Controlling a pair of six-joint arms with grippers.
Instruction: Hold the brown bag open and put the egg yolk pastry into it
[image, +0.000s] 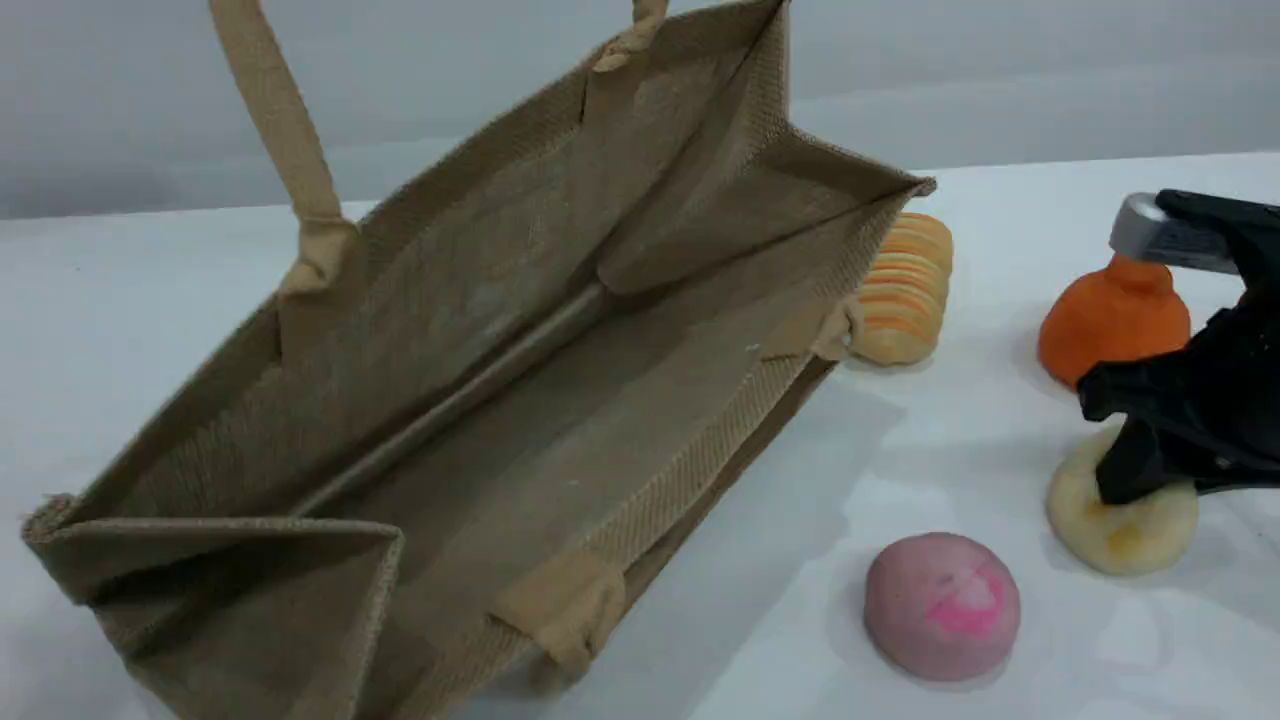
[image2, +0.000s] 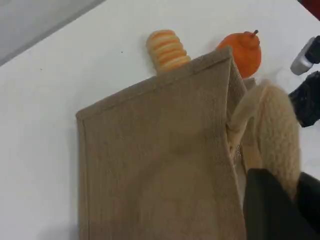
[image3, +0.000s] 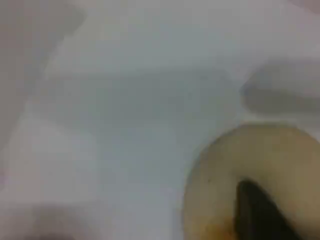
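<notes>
Two claws are engaged: the brown bag (image: 480, 400), at nine o'clock on the surface (image: 780, 520), is held open by the left claw (image2: 272, 210), clamped on a handle (image2: 275, 135). The egg yolk pastry (image: 1125, 525), at four o'clock, is pinched by the right claw (image: 1135, 470); a firm grip should be confirmed before lifting.

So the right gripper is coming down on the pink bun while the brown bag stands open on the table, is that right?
Not quite. The right gripper is on the egg yolk pastry, not the pink bun, which lies untouched nearby. The scene view shows it. The brown bag does stand open.
</notes>
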